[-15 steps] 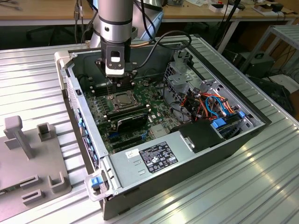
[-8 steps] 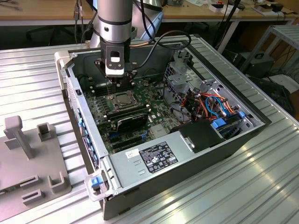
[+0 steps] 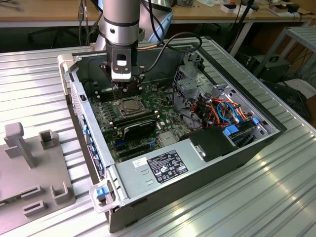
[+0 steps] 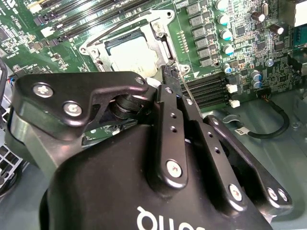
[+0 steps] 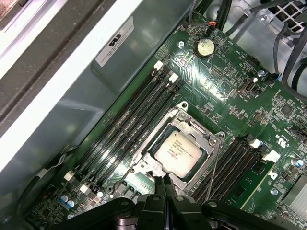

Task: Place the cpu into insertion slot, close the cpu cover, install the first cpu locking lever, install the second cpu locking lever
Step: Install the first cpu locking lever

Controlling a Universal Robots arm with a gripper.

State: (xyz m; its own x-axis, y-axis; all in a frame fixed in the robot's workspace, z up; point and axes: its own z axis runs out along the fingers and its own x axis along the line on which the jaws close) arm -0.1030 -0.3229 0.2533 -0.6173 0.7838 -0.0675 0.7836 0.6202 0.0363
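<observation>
Cpu [image 5: 178,152] flat, top upward, near end effector [image 5: 164,181]

Your arm [image 3: 120,19] drops almost straight down from the top of the exterior view. Its silver wrist [image 3: 118,34] sits directly above the black gripper [image 3: 120,91], so the whole tool points downward with very little tilt. In both wrist views you can see the 2 fingers [image 5: 159,188] pressed flat against each other, their tips meeting with only a thin seam between them. In the second wrist view the black linkage bars [image 4: 170,139] run up the gripper body and converge toward those joined tips. Nothing is visible between the tips.
</observation>
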